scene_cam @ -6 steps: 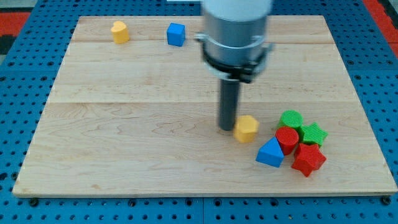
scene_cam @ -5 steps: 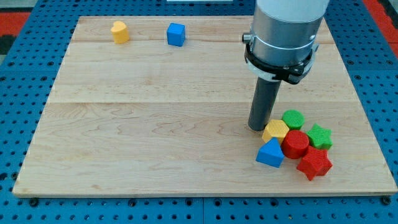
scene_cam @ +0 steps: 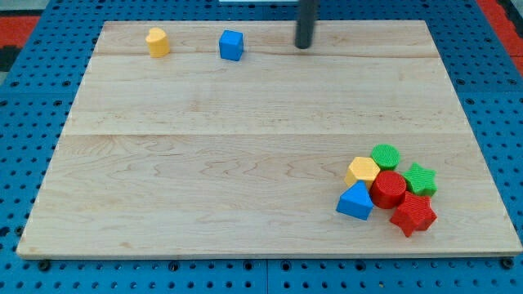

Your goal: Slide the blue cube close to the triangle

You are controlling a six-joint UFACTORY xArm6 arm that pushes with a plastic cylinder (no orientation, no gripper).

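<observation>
Blue cube (scene_cam: 232, 45): one; blue triangle (scene_cam: 355, 201): one.

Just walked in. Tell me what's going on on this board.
My tip is at the view's top, to the right of the blue cube and not touching it. The cube sits far from the blue triangle, which lies in the cluster at lower right with the yellow, red and green blocks. Another yellow block sits top left.
</observation>
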